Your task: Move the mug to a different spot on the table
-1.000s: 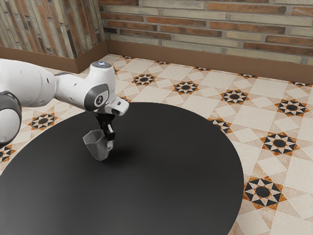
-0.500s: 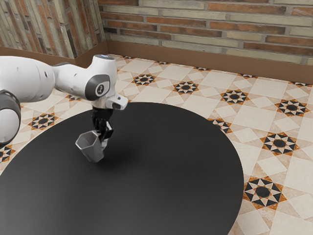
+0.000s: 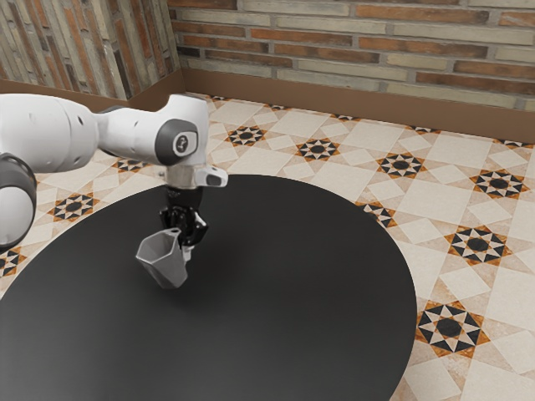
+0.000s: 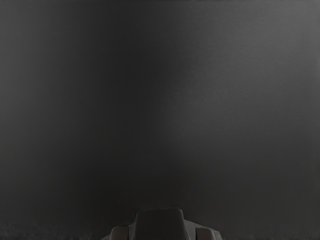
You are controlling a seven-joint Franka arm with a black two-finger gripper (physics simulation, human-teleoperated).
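A grey faceted mug (image 3: 165, 260) hangs tilted just above the round black table (image 3: 276, 326), toward the exterior view's left. My black gripper (image 3: 185, 236) comes down from above and is shut on the mug's far rim or handle side. The white arm reaches in from the exterior view's left. In the wrist view a grey piece of the mug (image 4: 160, 226) lies right under my hand, with the dark tabletop (image 4: 160, 100) behind it.
The black tabletop stretches wide toward the exterior view's right and front. Beyond its rim lie patterned floor tiles (image 3: 435, 175) and a brick wall (image 3: 351, 42).
My hand has carried the mug a little toward the exterior view's right and front since half a second ago, after an earlier swing to the left. The mug's tilt has changed.
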